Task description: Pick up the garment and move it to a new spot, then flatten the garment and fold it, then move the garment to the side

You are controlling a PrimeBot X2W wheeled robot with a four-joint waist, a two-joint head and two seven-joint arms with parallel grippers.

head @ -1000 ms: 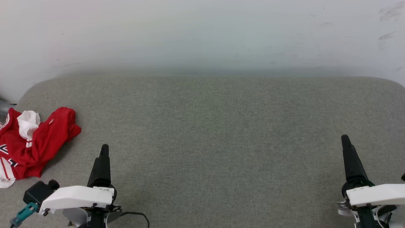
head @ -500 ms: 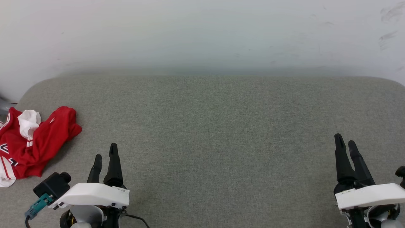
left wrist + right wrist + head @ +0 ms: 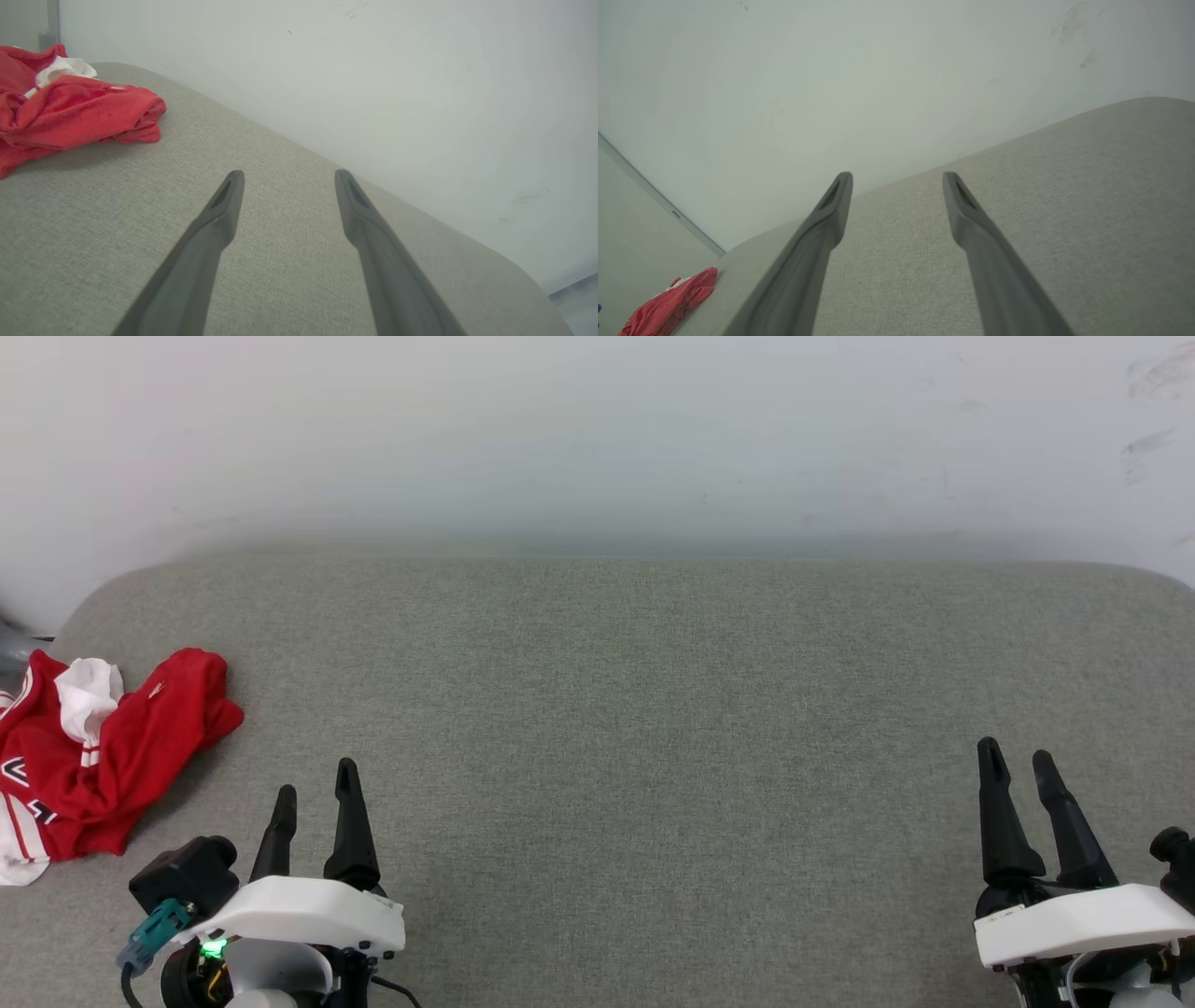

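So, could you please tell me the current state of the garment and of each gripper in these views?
garment: crumpled in a heap at the left end of the grey padded surface, not flattened, not folded, not held.
left gripper: open, empty, close to the garment but apart from it.
right gripper: open, empty, at the far right, well away from the garment.

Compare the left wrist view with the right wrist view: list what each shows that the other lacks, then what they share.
Left wrist view, not the right: the open left pincer, with the jersey close up at the upper left. Right wrist view, not the left: the open right pincer, with the jersey small and far at the lower left. Both: the crumpled red jersey lying untouched, the grey cushion and the white wall.
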